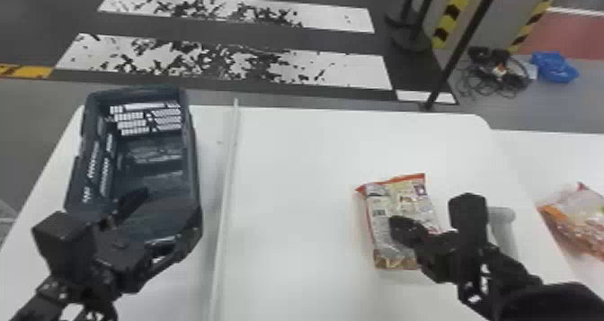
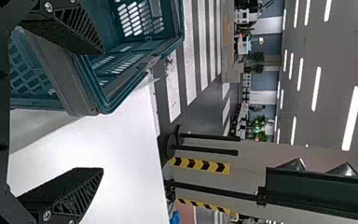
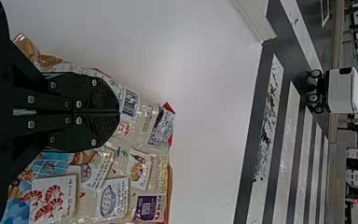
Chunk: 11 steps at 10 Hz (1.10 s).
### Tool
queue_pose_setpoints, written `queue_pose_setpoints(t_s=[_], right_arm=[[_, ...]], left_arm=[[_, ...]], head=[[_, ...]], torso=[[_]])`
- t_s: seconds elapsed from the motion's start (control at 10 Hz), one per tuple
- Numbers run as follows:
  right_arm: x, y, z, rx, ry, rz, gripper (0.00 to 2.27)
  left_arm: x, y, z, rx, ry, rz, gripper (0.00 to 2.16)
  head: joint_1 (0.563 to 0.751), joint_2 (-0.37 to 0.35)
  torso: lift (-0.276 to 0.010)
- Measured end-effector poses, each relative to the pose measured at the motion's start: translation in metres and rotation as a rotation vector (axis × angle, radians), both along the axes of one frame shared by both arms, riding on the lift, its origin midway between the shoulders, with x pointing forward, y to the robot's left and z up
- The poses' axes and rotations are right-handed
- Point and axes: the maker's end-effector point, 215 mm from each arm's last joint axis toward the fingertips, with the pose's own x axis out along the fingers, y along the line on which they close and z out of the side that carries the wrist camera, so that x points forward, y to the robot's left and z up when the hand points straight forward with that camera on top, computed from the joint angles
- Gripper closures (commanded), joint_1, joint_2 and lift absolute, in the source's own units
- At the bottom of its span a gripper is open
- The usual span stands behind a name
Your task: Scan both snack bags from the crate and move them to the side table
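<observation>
In the head view my right gripper is over a snack bag lying flat on the white table. The right wrist view has the same gripper, fingers pressed together, above the printed face of that bag; nothing is visibly pinched. Another snack bag, orange and red, rests at the far right on the side table. At the near end of the dark crate is my left gripper. Seen from the left wrist, this gripper stands open, one finger overlapping the crate.
A pale grey rounded object sits beside the right wrist, near the right edge of the table. A thin raised strip runs between crate and bag. Posts and cables stand on the floor beyond.
</observation>
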Motion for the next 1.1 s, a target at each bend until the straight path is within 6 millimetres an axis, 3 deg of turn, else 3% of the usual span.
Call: queue_pose_setpoints(t_s=[0.3,0.5,0.7,0.9,1.1], right_arm=[[-0.006,-0.001,-0.034,0.009,0.032,-0.010,2.25],[-0.005,0.002,-0.039,0.015,0.021,-0.011,2.25],[0.004,-0.001,-0.009,0.018,-0.027,-0.020,2.25],[0.013,-0.012,0.036,0.028,-0.093,-0.056,2.25],[0.023,-0.040,0.045,0.023,-0.101,-0.120,2.25]], left_arm=[[0.000,0.000,-0.001,0.000,0.002,0.000,0.10],[0.000,-0.001,-0.001,-0.001,0.002,-0.001,0.10],[0.000,-0.001,-0.001,-0.001,0.003,-0.001,0.10],[-0.001,-0.001,-0.001,-0.001,0.002,-0.002,0.10],[-0.001,-0.002,-0.001,-0.001,0.002,-0.005,0.10]], head=[[0.695,-0.114],[0.695,-0.110],[0.695,-0.112],[0.695,-0.125],[0.695,-0.157]], torso=[[-0.075],[-0.075],[-0.075],[-0.075],[-0.075]])
